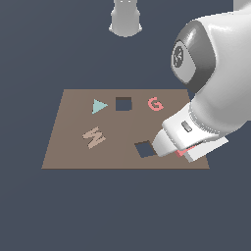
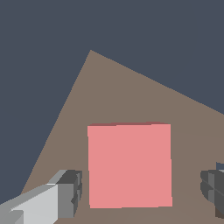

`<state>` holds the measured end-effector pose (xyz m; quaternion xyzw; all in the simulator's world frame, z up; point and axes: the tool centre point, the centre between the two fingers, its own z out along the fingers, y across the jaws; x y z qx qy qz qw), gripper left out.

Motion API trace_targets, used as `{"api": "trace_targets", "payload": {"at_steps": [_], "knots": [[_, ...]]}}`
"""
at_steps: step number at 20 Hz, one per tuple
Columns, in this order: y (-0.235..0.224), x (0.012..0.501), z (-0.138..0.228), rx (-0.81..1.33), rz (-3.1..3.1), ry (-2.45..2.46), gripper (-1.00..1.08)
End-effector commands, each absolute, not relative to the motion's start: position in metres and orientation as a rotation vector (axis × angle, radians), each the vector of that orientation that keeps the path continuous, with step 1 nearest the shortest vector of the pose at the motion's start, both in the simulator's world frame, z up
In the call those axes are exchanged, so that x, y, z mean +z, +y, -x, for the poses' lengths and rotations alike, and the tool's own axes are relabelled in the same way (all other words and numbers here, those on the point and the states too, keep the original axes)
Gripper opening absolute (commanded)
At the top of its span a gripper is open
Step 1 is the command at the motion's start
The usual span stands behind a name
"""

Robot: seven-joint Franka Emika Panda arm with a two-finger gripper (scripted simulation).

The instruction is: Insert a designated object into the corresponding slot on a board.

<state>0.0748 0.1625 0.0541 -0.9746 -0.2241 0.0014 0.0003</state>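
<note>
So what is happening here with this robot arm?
The robot arm's gripper is over the pink square block, which lies flat on the brown board near its corner. The fingers stand open on either side of the block and do not touch it. The straight square hole is empty.

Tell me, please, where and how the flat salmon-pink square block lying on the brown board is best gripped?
Probably from straight above, pinching two opposite straight side edges of the flat salmon-pink square block. It lies flat on the brown rectangular board, so only its thin sides offer a grip. In the wrist view the open gripper already has one finger on either side of it, apart from it.
</note>
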Motion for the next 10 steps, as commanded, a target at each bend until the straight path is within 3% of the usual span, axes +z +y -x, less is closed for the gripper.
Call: {"api": "trace_targets", "payload": {"at_steps": [1,10], "knots": [[0.1684,0.0513,-0.0771,0.001,3.056,-0.729,1.00],[0.1714,0.0437,-0.0774,0.001,3.053,-0.740,1.00]]}}
